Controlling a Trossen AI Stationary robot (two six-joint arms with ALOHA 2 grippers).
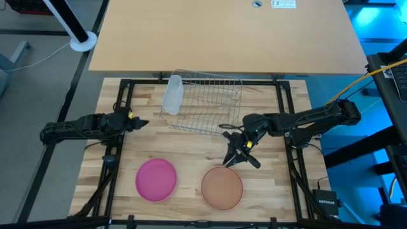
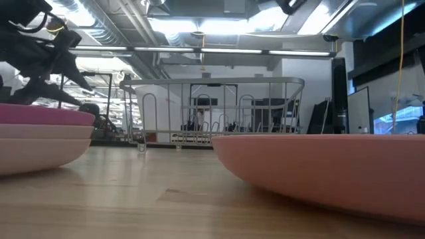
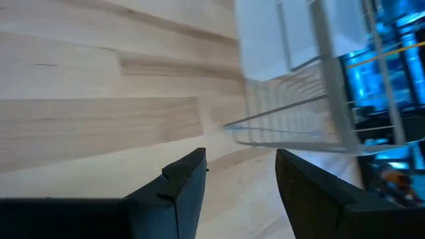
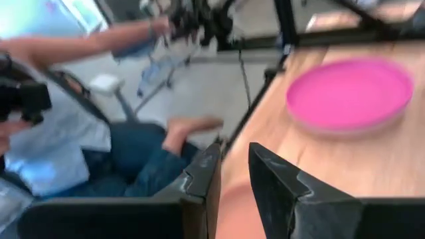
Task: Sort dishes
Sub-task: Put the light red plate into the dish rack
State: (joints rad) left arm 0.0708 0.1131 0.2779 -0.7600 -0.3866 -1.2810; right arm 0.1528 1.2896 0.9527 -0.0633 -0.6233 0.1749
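My bench stands in a robotics lab, not a kitchen.

I work on a pale butcher-block wooden table (image 1: pixel 191 143) framed by black metal rails (image 1: pixel 124 114), under an open industrial ceiling with silver exposed ducts (image 2: pixel 99 30) and long strip lights (image 2: pixel 199 25). Blue-lit computer screens (image 1: pixel 388 38) glow beside me, a yellow cable (image 1: pixel 356 83) trails past, and a seated person in blue jeans (image 4: pixel 99 143) watches nearby.

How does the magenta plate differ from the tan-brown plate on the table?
The magenta plate is bright pink; the tan-brown plate is dull brown. The magenta plate sits on a pale peach-pink plate; the tan-brown plate lies alone. The right hand hovers at the tan-brown plate's edge; no hand is near the magenta plate. Both are round, flat and similar in size.
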